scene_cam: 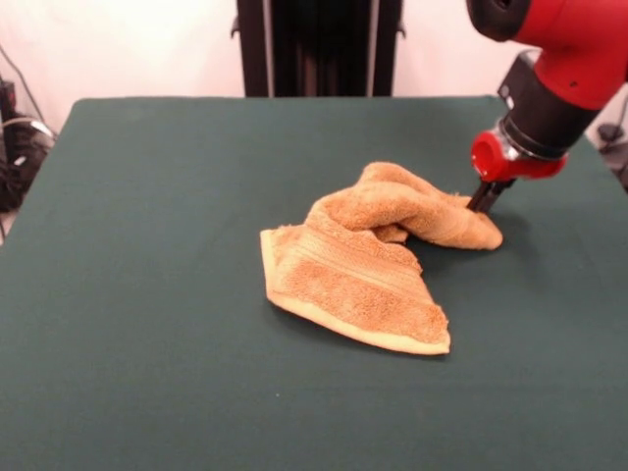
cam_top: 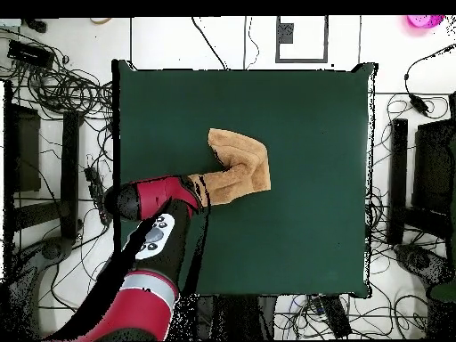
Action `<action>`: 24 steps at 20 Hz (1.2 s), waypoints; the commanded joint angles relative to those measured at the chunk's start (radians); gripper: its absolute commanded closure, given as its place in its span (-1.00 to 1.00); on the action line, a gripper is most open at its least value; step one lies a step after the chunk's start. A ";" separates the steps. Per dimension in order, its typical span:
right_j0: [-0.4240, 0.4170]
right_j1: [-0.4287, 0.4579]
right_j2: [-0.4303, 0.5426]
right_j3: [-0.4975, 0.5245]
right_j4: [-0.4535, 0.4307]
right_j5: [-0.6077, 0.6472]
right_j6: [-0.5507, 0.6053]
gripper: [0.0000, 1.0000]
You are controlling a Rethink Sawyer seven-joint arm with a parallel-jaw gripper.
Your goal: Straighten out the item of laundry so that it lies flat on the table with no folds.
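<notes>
The item of laundry [scene_cam: 363, 280] is an orange-tan towel lying crumpled a little right of the middle of the dark green table [scene_cam: 147, 294]. Its front part lies flat with a pale hem. Its back part is bunched into a thick roll that runs to the right. My gripper [scene_cam: 488, 199] comes down at the right-hand end of that roll and touches the cloth there. In the overhead view the towel [cam_top: 240, 165] is an L shape on the table [cam_top: 312, 134], with the gripper [cam_top: 201, 191] at its lower left end. The arm hides how the gripper meets the cloth.
Green table surface stretches wide on every side of the towel. Tangled cables [cam_top: 53, 80] and black stands [cam_top: 396, 178] surround the table on the floor. More cables [scene_cam: 20, 147] lie past the table's left edge.
</notes>
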 commanded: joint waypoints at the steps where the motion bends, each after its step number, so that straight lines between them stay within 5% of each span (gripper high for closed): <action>1: -0.043 0.068 0.085 -0.019 0.008 -0.153 0.198 1.00; 10: -0.055 -0.213 0.068 0.094 -0.016 0.097 0.087 1.00; 24: -0.088 -0.272 0.093 0.138 -0.063 0.083 0.062 1.00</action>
